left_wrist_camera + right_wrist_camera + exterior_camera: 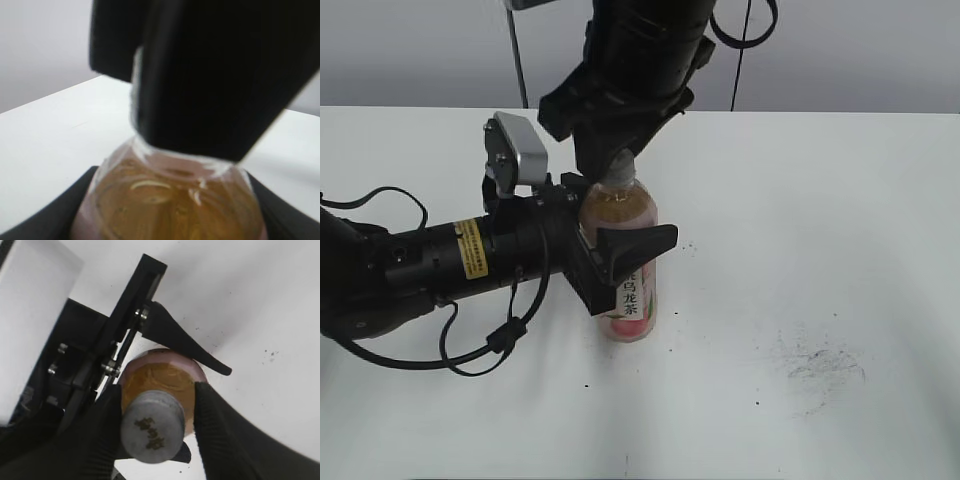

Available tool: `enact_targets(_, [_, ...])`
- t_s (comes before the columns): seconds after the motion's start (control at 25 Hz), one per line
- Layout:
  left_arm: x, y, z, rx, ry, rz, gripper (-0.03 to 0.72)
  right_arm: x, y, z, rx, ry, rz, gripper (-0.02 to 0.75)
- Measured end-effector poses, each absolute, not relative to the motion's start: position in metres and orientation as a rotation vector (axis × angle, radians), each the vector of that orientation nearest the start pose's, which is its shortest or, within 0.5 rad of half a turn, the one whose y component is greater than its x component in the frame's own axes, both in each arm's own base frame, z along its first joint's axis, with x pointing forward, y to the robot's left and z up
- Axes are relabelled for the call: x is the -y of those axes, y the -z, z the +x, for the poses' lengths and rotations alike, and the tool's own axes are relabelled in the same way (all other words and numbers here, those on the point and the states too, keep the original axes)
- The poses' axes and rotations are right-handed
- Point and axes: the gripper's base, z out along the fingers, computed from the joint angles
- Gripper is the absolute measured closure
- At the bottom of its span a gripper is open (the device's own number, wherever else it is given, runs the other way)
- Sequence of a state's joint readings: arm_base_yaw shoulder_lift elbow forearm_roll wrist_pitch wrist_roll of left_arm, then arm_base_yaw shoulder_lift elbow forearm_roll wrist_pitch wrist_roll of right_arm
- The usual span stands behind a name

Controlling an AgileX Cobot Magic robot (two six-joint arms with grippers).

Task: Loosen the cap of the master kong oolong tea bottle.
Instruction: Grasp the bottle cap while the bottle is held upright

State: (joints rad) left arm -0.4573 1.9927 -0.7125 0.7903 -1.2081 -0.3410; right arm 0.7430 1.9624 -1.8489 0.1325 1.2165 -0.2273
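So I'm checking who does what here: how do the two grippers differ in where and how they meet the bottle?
The left gripper comes in level from the side and clamps the bottle around its body; the right gripper comes down from above at the cap. The left one's fingers press the bottle wall, while the right one's fingers flank the cap, whether gripping is unclear. Both are black and sit on the same upright bottle.

Looks like robot lab: bare white table [840,200], plain grey wall [400,50], cabled arms.

The bottle [628,262] held amber tea, its label pink-white; the cap [151,426] was grey with darker print.
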Motion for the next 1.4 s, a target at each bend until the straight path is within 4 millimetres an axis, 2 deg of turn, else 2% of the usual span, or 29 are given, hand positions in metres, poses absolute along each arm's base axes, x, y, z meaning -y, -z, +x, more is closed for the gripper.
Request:
enact_targets(0.36, [0.2005,-0.1319,0.2706,-1.485,0.945,0.923,0.243,-0.2922,-0.3054,0.3027,-2.562,-0.304,-1.212,0.365])
enact_targets(0.6, [0.2005,-0.1319,0.2706,-1.485,0.945,0.923,0.243,-0.2905,-0.2961,0.2999,-2.604,-0.304,-1.213,0.370])
enact_targets(0.68, [0.2005,-0.1319,0.2706,-1.485,0.945,0.923,0.243,-0.2906,-0.2957,0.2997,-2.607,-0.307,-1.212,0.385])
enact_targets(0.8, [0.2005,-0.1319,0.2706,-1.485,0.945,0.923,0.243,-0.2908,-0.2957,0.2995,-2.607,-0.311,-1.213,0.448])
enact_targets(0.88, [0.2005,-0.1318,0.2707,-1.486,0.945,0.922,0.243,-0.2907,-0.2957,0.2996,-2.596,-0.305,-1.233,0.448])
enact_targets(1.0, [0.2005,-0.1318,0.2708,-1.487,0.946,0.920,0.243,-0.2905,-0.2956,0.2998,-2.545,-0.288,-1.321,0.451])
enact_targets(1.12, [0.2005,-0.1317,0.2708,-1.488,0.945,0.921,0.243,-0.2904,-0.2956,0.2999,-2.418,-0.253,-1.516,0.456])
enact_targets(1.4, [0.2005,-0.1318,0.2707,-1.487,0.946,0.921,0.243,-0.2901,-0.2959,0.3000,-1.982,-0.148,-2.018,0.459])
